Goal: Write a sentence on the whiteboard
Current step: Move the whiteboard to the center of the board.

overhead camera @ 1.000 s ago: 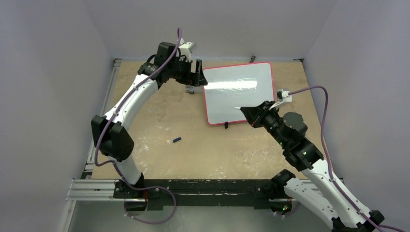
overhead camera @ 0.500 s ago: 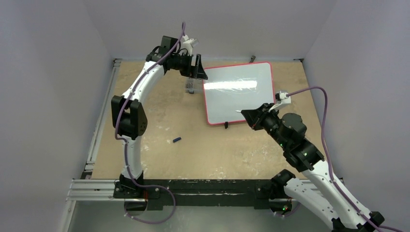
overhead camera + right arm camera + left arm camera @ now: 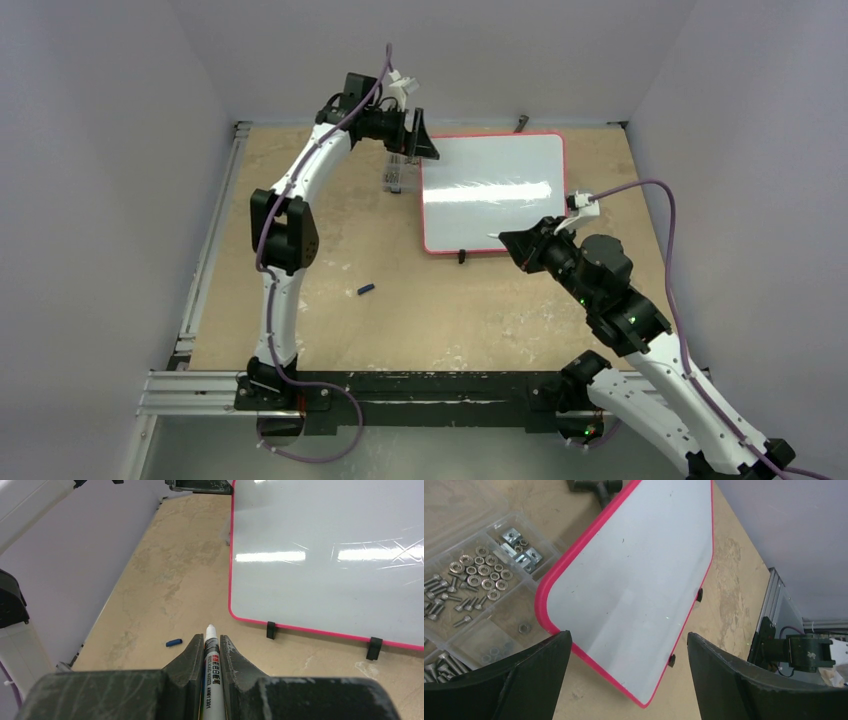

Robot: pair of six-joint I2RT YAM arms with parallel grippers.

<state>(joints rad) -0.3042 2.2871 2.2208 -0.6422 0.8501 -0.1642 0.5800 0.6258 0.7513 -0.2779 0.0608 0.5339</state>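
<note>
2 grippers flank the red-framed whiteboard (image 3: 490, 195), which we see lying on the far right part of the surface (image 3: 330, 250), black feet (image 3: 270, 629) along its near edge. Our left gripper (image 3: 420, 140) hovers over its far-left corner, jaws wide apart, beside a clear box of screws and nuts (image 3: 469, 575). Our right gripper (image 3: 210, 639), near the board's near edge, has its jaws clamped on a marker (image 3: 210, 672), white tip forward. A blue cap (image 3: 366, 290) lies well apart.

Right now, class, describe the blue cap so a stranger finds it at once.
Find the red-framed whiteboard on the table. The cap lies alone on bare wood, toward the near edge from the board's left corner. Nothing else is small and blue.
</note>
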